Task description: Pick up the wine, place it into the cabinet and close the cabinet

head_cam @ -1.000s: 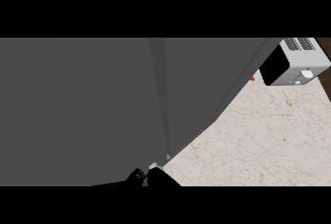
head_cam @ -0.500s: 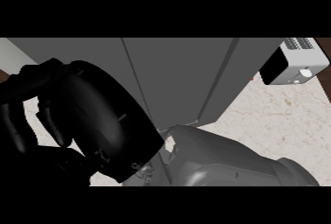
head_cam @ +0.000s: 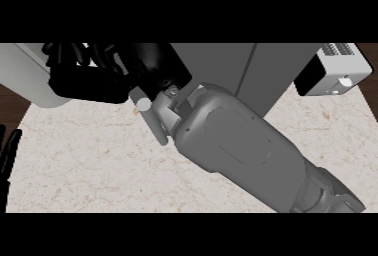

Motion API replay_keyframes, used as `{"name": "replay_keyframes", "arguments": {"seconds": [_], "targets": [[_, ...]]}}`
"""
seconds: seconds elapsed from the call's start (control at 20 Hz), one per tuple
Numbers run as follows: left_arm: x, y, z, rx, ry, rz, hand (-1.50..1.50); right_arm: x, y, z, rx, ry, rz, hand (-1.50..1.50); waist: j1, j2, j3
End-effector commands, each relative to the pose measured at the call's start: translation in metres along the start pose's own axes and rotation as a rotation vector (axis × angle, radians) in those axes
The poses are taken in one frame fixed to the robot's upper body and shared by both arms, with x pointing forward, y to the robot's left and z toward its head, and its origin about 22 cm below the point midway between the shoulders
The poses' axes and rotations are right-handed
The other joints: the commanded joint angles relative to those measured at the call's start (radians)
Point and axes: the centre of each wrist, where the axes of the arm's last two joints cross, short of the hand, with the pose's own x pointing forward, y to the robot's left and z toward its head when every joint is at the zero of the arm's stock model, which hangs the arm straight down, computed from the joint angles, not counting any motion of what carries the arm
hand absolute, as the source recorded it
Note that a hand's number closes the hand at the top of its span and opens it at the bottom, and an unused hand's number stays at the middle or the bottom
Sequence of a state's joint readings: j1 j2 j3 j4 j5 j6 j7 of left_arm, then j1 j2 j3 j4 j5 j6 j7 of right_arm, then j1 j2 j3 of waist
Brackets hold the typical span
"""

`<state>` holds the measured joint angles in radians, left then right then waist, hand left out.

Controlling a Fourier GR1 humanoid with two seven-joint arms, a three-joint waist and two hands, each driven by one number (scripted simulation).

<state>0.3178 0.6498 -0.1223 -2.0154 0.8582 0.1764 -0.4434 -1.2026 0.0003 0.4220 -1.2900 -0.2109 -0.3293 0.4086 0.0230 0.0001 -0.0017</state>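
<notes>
Our right hand [head_cam: 111,70] lies just left of the cabinet [head_cam: 218,62]; we cannot tell whether it holds the wine.

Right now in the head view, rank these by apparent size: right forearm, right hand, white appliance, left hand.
Largest: right forearm, inflated by nearness to the camera.
Then right hand, likewise near.
Then white appliance, farther back.
Smallest: left hand, only a sliver at the left edge.
</notes>
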Motion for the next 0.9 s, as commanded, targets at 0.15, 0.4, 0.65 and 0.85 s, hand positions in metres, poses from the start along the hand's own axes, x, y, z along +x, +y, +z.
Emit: {"name": "replay_keyframes", "arguments": {"seconds": [0.15, 0.4, 0.65, 0.85], "targets": [[0.01, -0.015, 0.006, -0.011, 0.006, 0.004, -1.5, -0.03, -0.042, -0.027, -0.062, 0.039, 0.025, 1.5, 0.009, 0.005, 0.002], [0.001, -0.004, 0.003, -0.026, 0.004, 0.004, -1.5, -0.055, -0.065, -0.027, -0.082, 0.04, 0.067, 1.5, 0.013, 0.012, 0.0], [0.003, -0.005, -0.008, -0.009, 0.004, -0.006, -1.5, -0.067, -0.074, -0.024, -0.085, 0.04, 0.138, 1.5, 0.007, 0.013, 0.001], [0.008, -0.013, -0.013, -0.007, -0.017, 0.003, -1.5, -0.053, -0.087, -0.026, -0.092, 0.029, 0.137, 1.5, 0.005, 0.01, 0.001]]}}
